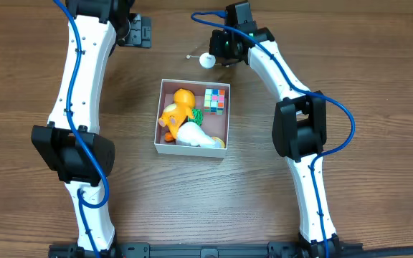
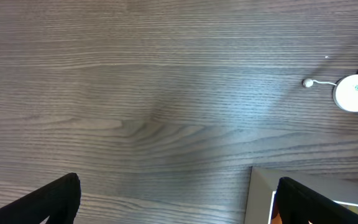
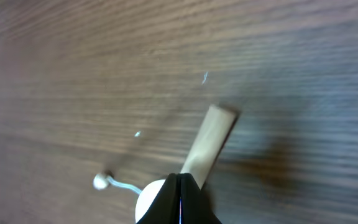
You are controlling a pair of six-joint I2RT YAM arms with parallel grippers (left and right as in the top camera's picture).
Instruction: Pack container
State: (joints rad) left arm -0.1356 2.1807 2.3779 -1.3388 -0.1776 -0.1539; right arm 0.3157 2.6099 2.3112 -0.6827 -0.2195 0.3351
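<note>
The container [image 1: 191, 149], a shallow white-walled square box, sits mid-table. It holds an orange toy [image 1: 177, 109], a multicoloured cube [image 1: 215, 99], a white toy [image 1: 196, 136] and a bit of green [image 1: 198, 113]. Beyond its far edge lies a white ball toy [image 1: 206, 60] with a wooden stick [image 3: 213, 140] and a small bead on a string [image 3: 100, 182]. My right gripper [image 3: 180, 178] hangs over that ball with its fingers pressed together; nothing shows between them. At the far left my left gripper [image 2: 182, 205] is open over bare wood, with the container's corner [image 2: 258, 190] by its right finger.
The table is dark wood grain. Both arms reach in from the near edge, one on each side of the container. The ball toy [image 2: 355, 93] and its bead [image 2: 307, 82] also show at the right edge of the left wrist view.
</note>
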